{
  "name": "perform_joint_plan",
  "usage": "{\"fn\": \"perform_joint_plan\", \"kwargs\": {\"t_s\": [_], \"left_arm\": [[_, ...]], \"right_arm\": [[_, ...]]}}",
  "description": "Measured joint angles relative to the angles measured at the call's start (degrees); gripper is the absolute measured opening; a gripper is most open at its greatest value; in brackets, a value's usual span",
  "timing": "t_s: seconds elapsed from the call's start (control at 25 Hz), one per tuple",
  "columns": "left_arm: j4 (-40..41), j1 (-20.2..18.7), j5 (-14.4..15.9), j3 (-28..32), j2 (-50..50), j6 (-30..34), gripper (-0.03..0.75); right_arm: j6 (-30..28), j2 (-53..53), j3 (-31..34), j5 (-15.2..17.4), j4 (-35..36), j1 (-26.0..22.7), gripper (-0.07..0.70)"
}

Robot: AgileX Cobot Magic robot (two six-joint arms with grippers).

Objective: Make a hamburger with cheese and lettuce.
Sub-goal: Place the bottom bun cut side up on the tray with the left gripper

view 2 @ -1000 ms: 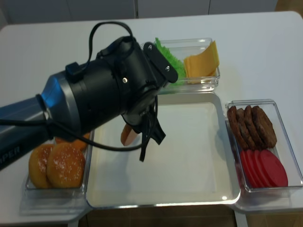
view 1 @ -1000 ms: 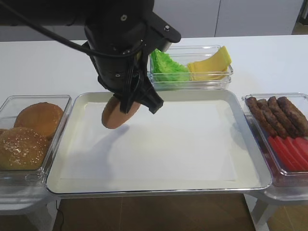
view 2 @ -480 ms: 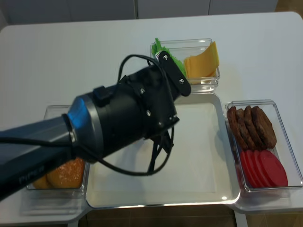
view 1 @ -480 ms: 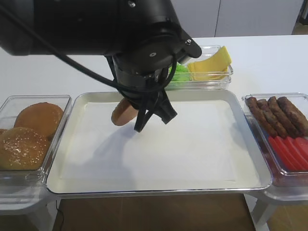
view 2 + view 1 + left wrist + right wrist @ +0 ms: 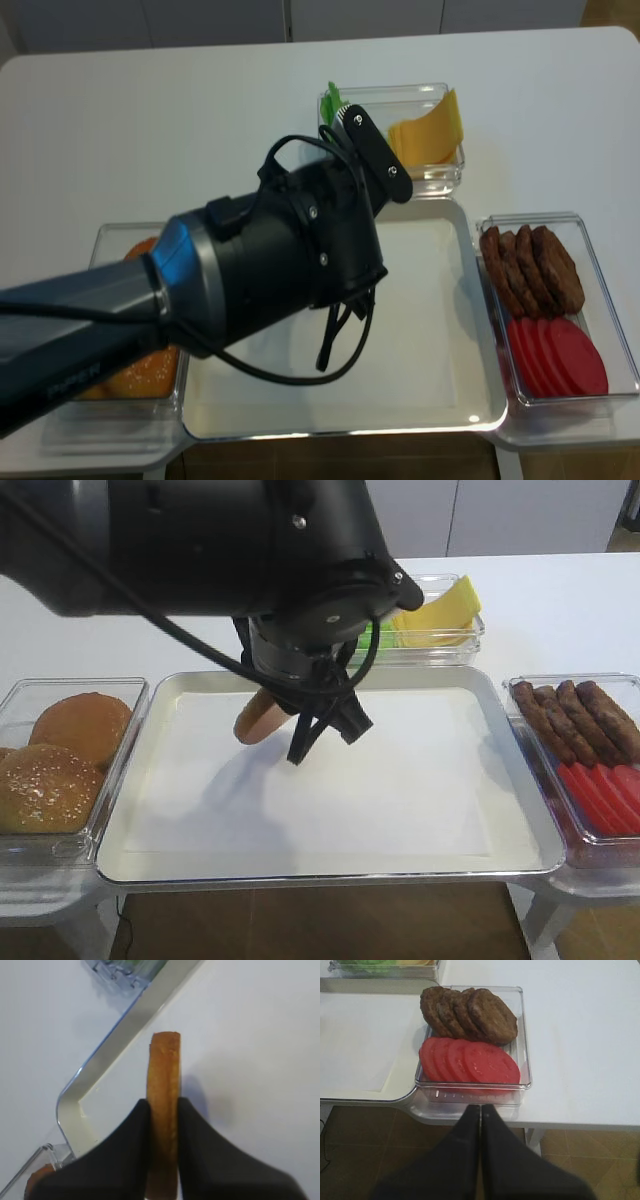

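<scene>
Over the far left part of the tray (image 5: 520, 855), a bun half (image 5: 258, 716) is held on edge by the left gripper (image 5: 163, 1110), whose fingers are clamped on its two faces; in the left wrist view it is seen standing upright above the tray's white liner, near the far rim. The step in hand is judged to be the laying of the hamburger's base. A turn of the wrist is called for next, so that the bun half is brought flat, and then a lowering and a release.

Plenty of bare liner is offered toward the middle and near edge of the tray, so the bun can be set well clear of the raised rim. On the left edge a bin of bun halves (image 5: 62, 755) is pressed against the tray, and on the right edge a bin of patties (image 5: 468, 1012) and tomato slices (image 5: 469, 1061). Beyond the far rim the cheese (image 5: 438, 613) and lettuce (image 5: 372, 637) are kept in a shared box, partly hidden by the arm. Off the near right corner, the right gripper (image 5: 480, 1110) is parked with its fingers together, empty.
</scene>
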Motion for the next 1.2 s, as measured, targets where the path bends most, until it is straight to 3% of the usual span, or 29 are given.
{"fn": "perform_joint_plan", "kwargs": {"t_s": [0.32,1.2], "left_arm": [[1.85,-2.26,0.43,-0.04,2.22,-0.92,0.101],[1.64,-2.38,0.62,-0.04,3.41,-2.06,0.101]], "right_arm": [[0.0,0.0,0.0,0.0,0.0,0.0,-0.004],[0.0,0.0,0.0,0.0,0.0,0.0,-0.004]]}}
